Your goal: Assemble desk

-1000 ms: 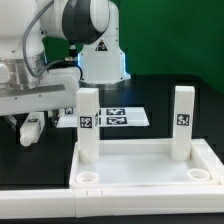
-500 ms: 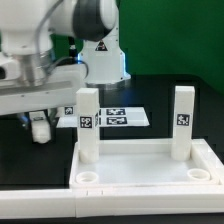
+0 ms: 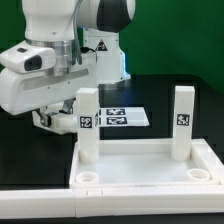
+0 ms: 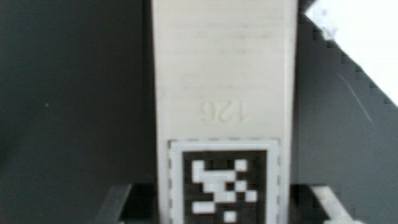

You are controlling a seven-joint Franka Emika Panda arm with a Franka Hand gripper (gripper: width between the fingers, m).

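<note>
The white desk top (image 3: 140,181) lies upside down at the front, rim up. Two tagged legs stand upright in its far corners, one on the exterior view's left (image 3: 89,125) and one on its right (image 3: 182,121). The two near corner holes (image 3: 88,176) are open. My gripper (image 3: 52,120) hangs left of the left leg, just above the table. In the wrist view my gripper (image 4: 222,205) is shut on a third white leg (image 4: 222,70), whose tag (image 4: 222,180) sits between the fingers (image 4: 135,200). In the exterior view the held leg is mostly in view below my hand.
The marker board (image 3: 122,117) lies on the black table behind the desk top. The robot's base (image 3: 100,60) stands at the back. A white ledge (image 3: 35,205) runs along the front left.
My arm has swung toward the exterior view's right and turned, bringing the gripper closer to the left upright leg. The desk top and both standing legs have not moved.
</note>
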